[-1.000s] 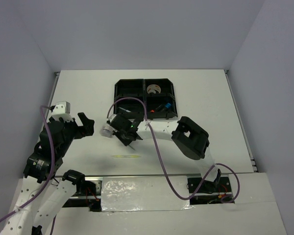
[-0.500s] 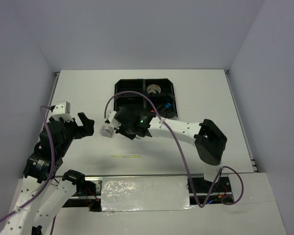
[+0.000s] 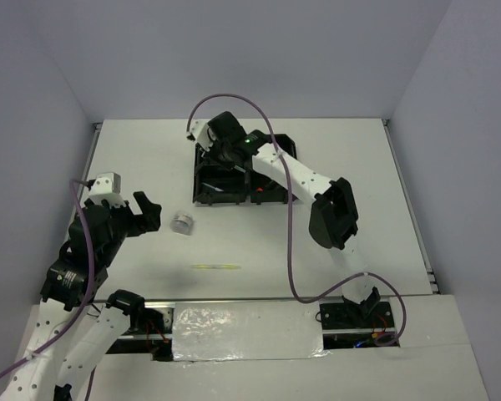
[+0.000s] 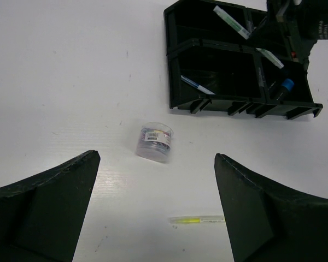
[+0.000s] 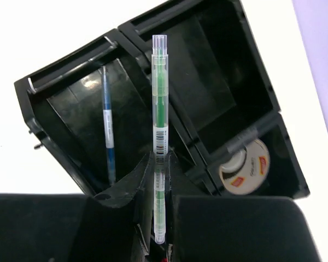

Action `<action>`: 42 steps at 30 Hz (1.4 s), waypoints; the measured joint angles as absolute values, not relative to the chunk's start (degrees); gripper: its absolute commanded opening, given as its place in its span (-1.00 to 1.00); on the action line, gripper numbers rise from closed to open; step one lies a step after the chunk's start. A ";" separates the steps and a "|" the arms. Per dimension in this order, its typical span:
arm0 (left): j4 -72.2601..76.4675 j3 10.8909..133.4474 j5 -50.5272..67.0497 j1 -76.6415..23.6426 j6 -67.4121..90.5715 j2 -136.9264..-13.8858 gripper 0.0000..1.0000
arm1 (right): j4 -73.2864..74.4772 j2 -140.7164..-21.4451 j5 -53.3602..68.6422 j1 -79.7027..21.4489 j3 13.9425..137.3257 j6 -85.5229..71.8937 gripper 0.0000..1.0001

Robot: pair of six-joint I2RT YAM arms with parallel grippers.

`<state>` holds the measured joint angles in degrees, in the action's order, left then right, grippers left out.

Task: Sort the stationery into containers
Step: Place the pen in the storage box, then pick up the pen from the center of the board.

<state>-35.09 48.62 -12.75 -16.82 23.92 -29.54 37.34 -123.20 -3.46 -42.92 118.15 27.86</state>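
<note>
Above the tray, right arm outstretched, pen in end effector.

From above, the right arm covers a good chunk of the tray. Right wrist cam: tape roll sits partly behind a divider. Label on the clear tub is unreadably tiny.

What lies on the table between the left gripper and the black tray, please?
Only a small clear round tub, lying apart from both the left gripper and the black tray; the left wrist view shows it best.
</note>
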 measured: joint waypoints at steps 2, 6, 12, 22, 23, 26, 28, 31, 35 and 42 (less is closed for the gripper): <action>-35.09 48.62 -12.73 -16.82 23.92 -29.54 0.99 | 38.57 -125.38 -3.60 -43.31 120.53 28.40 -0.82; -35.09 48.62 -12.71 -16.82 23.90 -29.54 0.99 | 39.77 -128.84 -3.64 -44.47 122.61 28.60 -0.74; -35.09 48.62 -12.62 -16.82 23.90 -29.54 0.99 | 40.95 -129.69 -3.29 -44.99 121.84 28.32 -0.24; -35.09 48.62 -12.53 -16.82 23.90 -29.54 0.99 | 41.15 -125.86 -3.01 -45.89 118.10 26.92 0.18; -35.09 48.62 -12.53 -16.82 23.90 -29.54 0.99 | 41.12 -123.92 -2.31 -46.44 116.16 26.37 0.18; -35.09 48.62 -12.56 -16.82 23.90 -29.45 0.99 | 39.33 -114.54 0.03 -50.11 105.86 24.40 0.18; -35.11 48.62 -12.95 -16.82 23.94 -29.36 0.99 | 37.45 -107.74 0.93 -54.59 97.91 22.87 0.18; -35.46 48.62 -14.90 -16.82 24.18 -28.86 0.99 | 33.85 -100.95 1.93 -63.05 87.53 19.92 0.17; -36.64 48.62 -19.00 -16.82 24.62 -27.46 0.99 | 30.65 -102.35 2.24 -70.43 80.12 16.43 0.15; -37.43 48.62 -21.58 -16.82 25.69 -26.48 0.99 | 29.56 -110.37 -0.84 -71.59 76.36 12.82 0.14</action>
<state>-37.43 48.62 -21.58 -16.82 25.69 -26.48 29.56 -110.37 -0.84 -71.59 76.36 12.82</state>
